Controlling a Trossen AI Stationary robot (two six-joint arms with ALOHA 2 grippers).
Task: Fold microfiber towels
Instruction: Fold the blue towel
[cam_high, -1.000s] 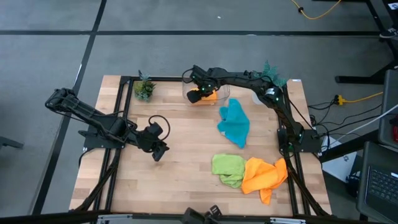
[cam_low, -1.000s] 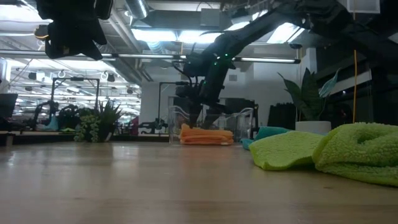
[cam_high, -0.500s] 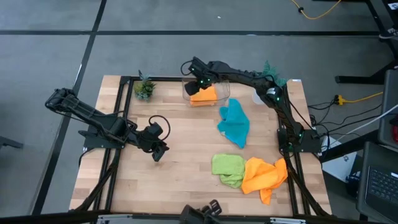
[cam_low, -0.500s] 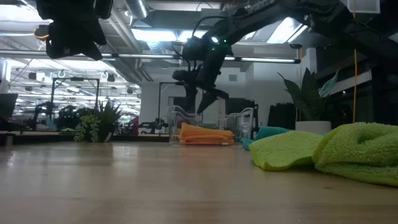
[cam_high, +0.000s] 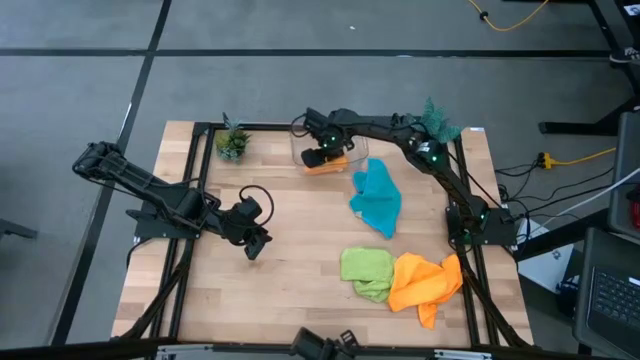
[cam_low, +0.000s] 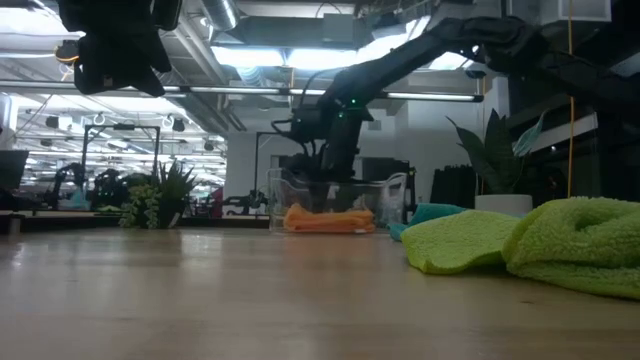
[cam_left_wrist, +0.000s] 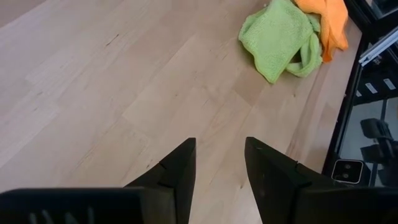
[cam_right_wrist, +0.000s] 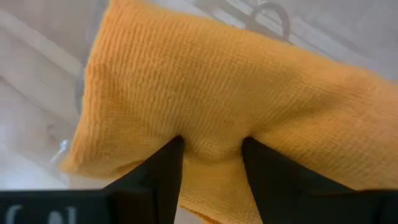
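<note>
One folded orange towel (cam_right_wrist: 217, 93) under right pincer (cam_right_wrist: 211, 146).

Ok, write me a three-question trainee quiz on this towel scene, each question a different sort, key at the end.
1. True or false: the folded orange towel lies in the clear bin.
2. Which towel lies nearest the crumpled orange towel? A) the teal towel B) the green towel C) the folded orange one
3. Fill in: the right tool presses on the ___ towel, while the left tool is open above bare table.

Key: 1 true; 2 B; 3 folded orange
</note>
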